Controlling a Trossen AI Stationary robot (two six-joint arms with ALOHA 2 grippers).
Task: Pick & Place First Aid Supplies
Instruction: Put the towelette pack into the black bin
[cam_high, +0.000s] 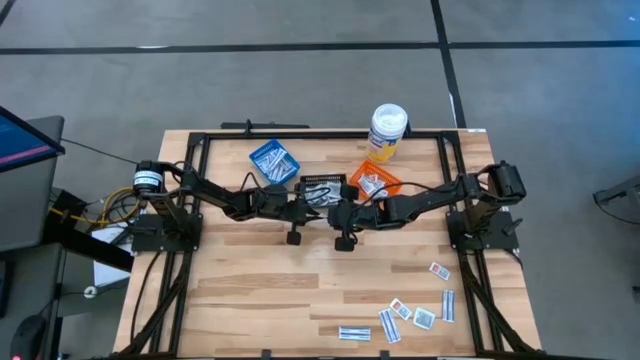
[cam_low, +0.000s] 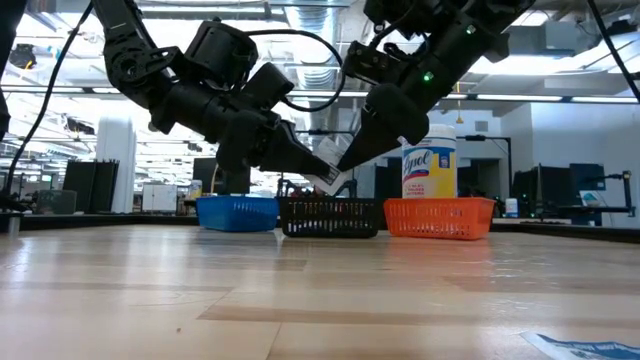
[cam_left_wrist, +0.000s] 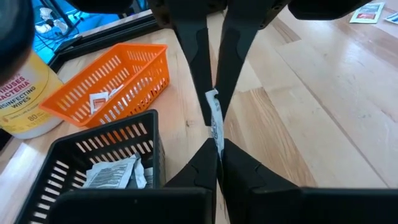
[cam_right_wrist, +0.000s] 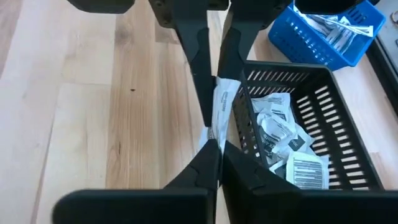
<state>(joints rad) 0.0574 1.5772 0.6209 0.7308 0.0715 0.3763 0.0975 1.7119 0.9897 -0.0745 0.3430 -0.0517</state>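
Note:
One small white packet (cam_low: 328, 181) hangs in mid-air between my two grippers, just above the black basket (cam_high: 322, 186) at the table's middle. My left gripper (cam_left_wrist: 219, 144) comes from the left and is shut on it. My right gripper (cam_right_wrist: 219, 144) comes from the right, slanting down, and is shut on the same packet. The black basket holds several white packets (cam_right_wrist: 280, 134). More lie in the blue basket (cam_high: 273, 162) and the orange basket (cam_high: 373, 183). Several loose packets (cam_high: 415, 315) lie flat on the table's near right. My left gripper pinches one end of the white packet (cam_left_wrist: 217, 138) between its two fingers, coming nearly level from the table's left. The packet stands on edge, clear of the table and basket. My right gripper pinches the packet's other end (cam_right_wrist: 216, 132) between its two fingers, slanting down from the table's right. The packet spans the short gap between both grippers' fingertips, beside the black basket's wall (cam_right_wrist: 245, 134).
A tall white bottle with a yellow label (cam_high: 388, 130) stands at the far edge behind the orange basket. A black frame (cam_high: 300, 133) runs around the table's far part. Bare wood (cam_high: 270, 290) lies on the near left.

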